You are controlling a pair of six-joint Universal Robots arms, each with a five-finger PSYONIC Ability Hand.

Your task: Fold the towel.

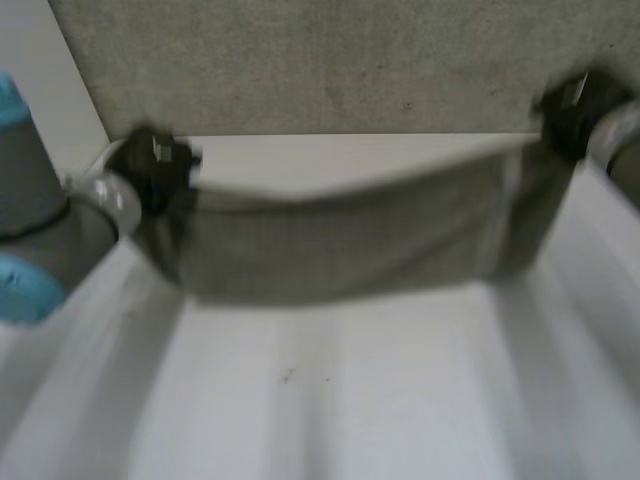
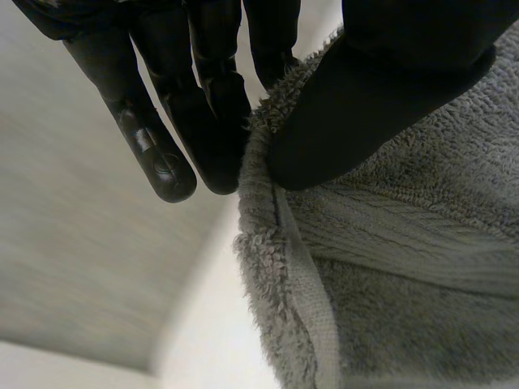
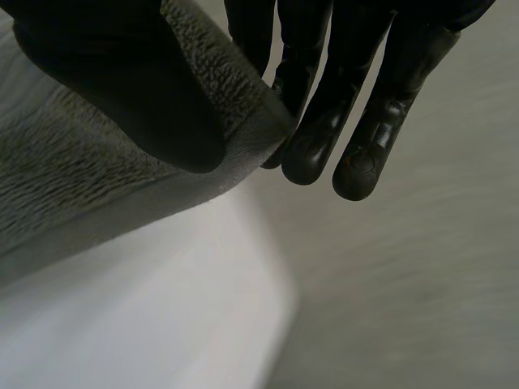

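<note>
- Noted the table (image 1: 330, 400), white and broad under everything, with grey floor (image 1: 300, 60) past its far edge.
- Found the towel (image 1: 340, 245) held up over the table's far part, stretched sideways, its top edge sagging in the middle and its body hanging down (lower edge touching the table or not: could not tell).
- Read its long axis as running hand to hand, across the table. Judged that the coming fold turned on this: cloth hanging below the fingers and between the two hands, neither hand nearer, each at its own end.
- Placed the left hand (image 1: 150, 165) at the towel's upper left corner and the right hand (image 1: 570, 115) at its upper right corner.
- Saw, in the left wrist view, the thumb (image 2: 381, 89) pinching that corner's edge against the fingers (image 2: 215, 121), with the outer ones straight beside the cloth.
- Saw the same in the right wrist view: thumb (image 3: 122, 89) on top, towel edge clamped between it and the fingers (image 3: 324, 138).
</note>
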